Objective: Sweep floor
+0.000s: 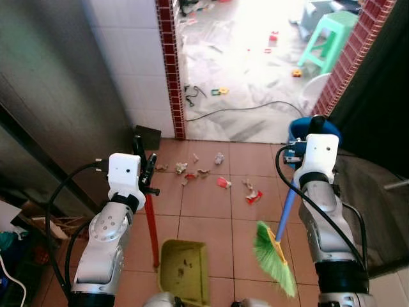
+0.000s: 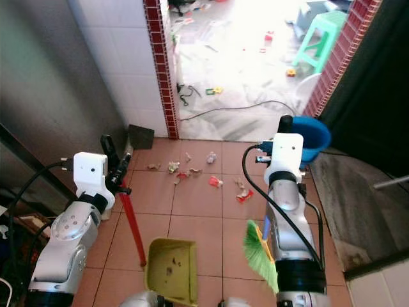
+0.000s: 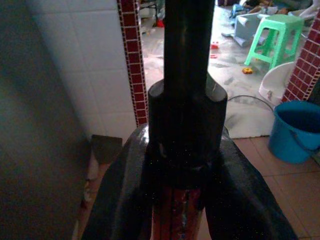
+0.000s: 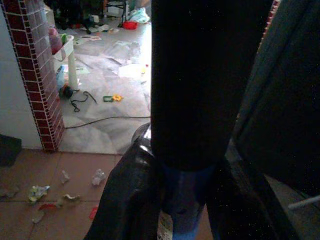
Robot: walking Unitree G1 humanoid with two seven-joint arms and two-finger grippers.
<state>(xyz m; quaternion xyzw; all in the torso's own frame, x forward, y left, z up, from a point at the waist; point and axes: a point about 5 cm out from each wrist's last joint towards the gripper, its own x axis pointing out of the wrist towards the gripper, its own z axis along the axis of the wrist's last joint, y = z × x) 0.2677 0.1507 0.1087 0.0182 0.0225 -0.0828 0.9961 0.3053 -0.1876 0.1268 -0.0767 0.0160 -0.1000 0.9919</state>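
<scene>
- Terracotta tiled floor [image 1: 211, 211] carries scattered paper and wrapper litter [image 1: 220, 182] ahead of the robot, near the doorway.
- Head views show the yellow-green plastic dustpan [image 1: 185, 268] resting on the floor and the green-bristled broom with blue handle [image 1: 276, 256]; the wrist views show the grips up close.
- Left gripper [image 3: 182, 200] is clenched around the dustpan's red upright handle [image 1: 152, 230].
- Right gripper [image 4: 182, 200] is clamped on the broom's handle beside a blue plastic bucket [image 3: 295, 131].

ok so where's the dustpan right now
In the left eye view the yellow-green dustpan sits on the tiled floor near the robot, between the arms, its red handle held by the left gripper.
</scene>
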